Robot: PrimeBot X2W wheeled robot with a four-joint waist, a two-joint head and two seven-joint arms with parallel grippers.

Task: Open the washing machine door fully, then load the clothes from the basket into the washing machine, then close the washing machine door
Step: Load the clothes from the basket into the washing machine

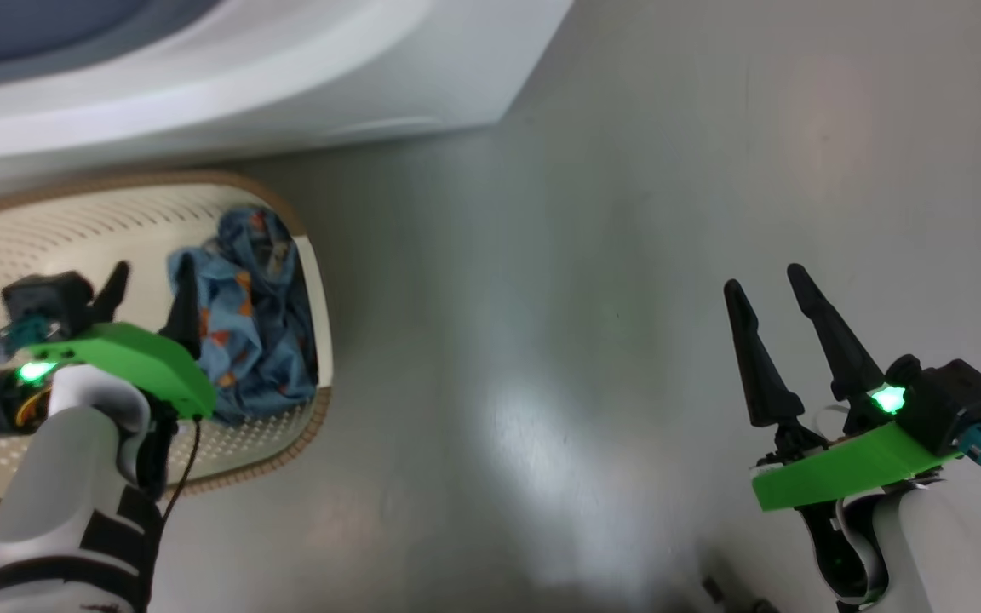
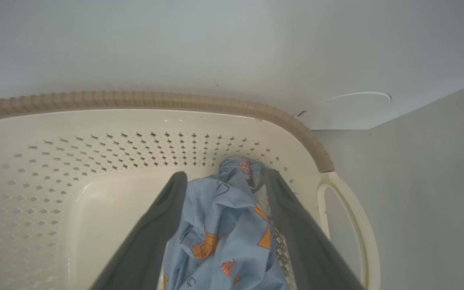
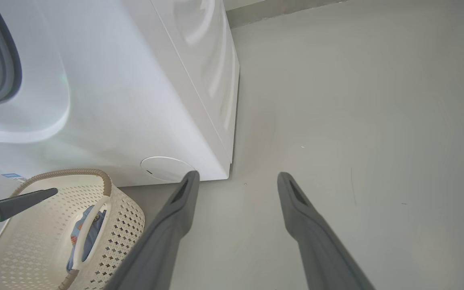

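Note:
The cream basket (image 1: 48, 230) with its brown rim sits on the floor against the white washing machine (image 1: 286, 77). Light-blue clothes (image 1: 261, 323) with orange print lie bunched at its right end. My left gripper (image 1: 150, 277) is above the basket, open, with the clothes (image 2: 224, 225) lying below its two fingers. My right gripper (image 1: 763, 277) hangs open over bare floor at the right, holding nothing. The right wrist view shows the basket (image 3: 123, 225), the machine's front (image 3: 135, 80) and its grey rubber ring (image 3: 2, 60). The washing machine door is out of view.
Grey floor (image 1: 542, 340) stretches to the right of the basket and machine. The machine's lower right corner (image 3: 226, 175) stands just ahead of my right gripper (image 3: 236, 175). A white basket handle (image 2: 349, 225) is at the right end, beside the clothes.

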